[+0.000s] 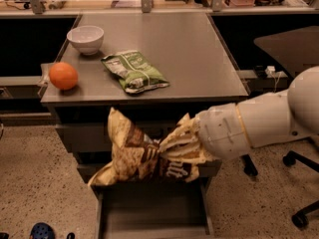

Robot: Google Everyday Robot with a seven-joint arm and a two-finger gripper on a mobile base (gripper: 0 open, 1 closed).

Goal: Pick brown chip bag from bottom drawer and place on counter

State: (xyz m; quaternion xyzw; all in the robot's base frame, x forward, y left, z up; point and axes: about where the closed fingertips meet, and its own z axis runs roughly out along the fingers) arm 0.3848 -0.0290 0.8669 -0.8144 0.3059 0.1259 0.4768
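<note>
The brown chip bag (137, 153), crinkled with tan-yellow ends and white lettering, hangs in the air in front of the upper drawers, above the open bottom drawer (149, 213). My gripper (172, 151) comes in from the right on the white arm and is shut on the bag's right half; its fingers (180, 144) clamp the foil. The bag's top corner reaches just below the front edge of the counter (199, 59). The drawer's grey floor below is bare.
On the counter lie a green-and-white chip bag (134, 71), an orange (63, 75) at the left front corner and a white bowl (85, 38) behind it. A dark side table (289, 46) and office chair wheels (299, 218) stand at the right. A blue object (42, 231) lies on the floor.
</note>
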